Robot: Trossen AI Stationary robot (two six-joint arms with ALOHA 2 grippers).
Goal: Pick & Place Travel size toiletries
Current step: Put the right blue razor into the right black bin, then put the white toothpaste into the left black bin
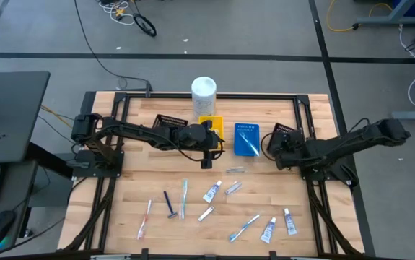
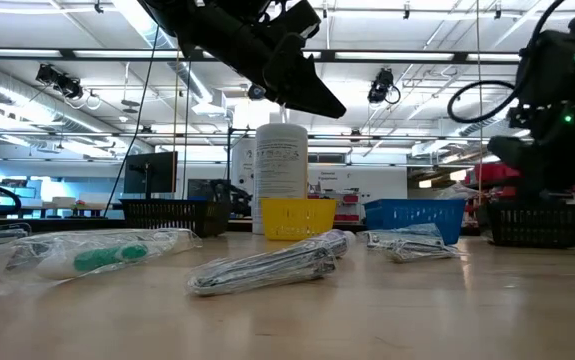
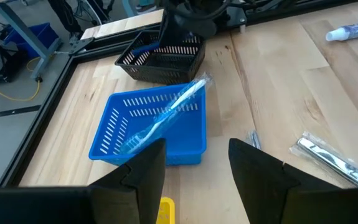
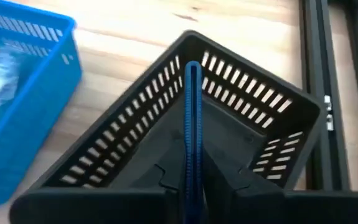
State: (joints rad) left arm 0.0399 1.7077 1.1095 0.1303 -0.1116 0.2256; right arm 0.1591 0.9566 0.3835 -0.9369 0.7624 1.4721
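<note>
Now we pinch the thin, light, stiff blue comb in our right jaws above the black basket (image 4: 272,112), left jaws part open.

We see a tall container (image 1: 203,89) at the back of the table (image 1: 128,188). Just in front of it sits a small tray (image 1: 212,123), and a second tray (image 1: 247,139) lies to its right with a wrapped toothbrush (image 1: 247,137) in it. Further right is a third tray (image 1: 282,134), and the right gripper (image 4: 191,180) hangs over it with a comb (image 4: 192,124) between its fingers. The left gripper (image 1: 208,160) is in front of the first tray. Tubes (image 1: 212,191), toothbrushes (image 1: 184,196) and a razor (image 1: 169,205) lie spread across the front.
</note>
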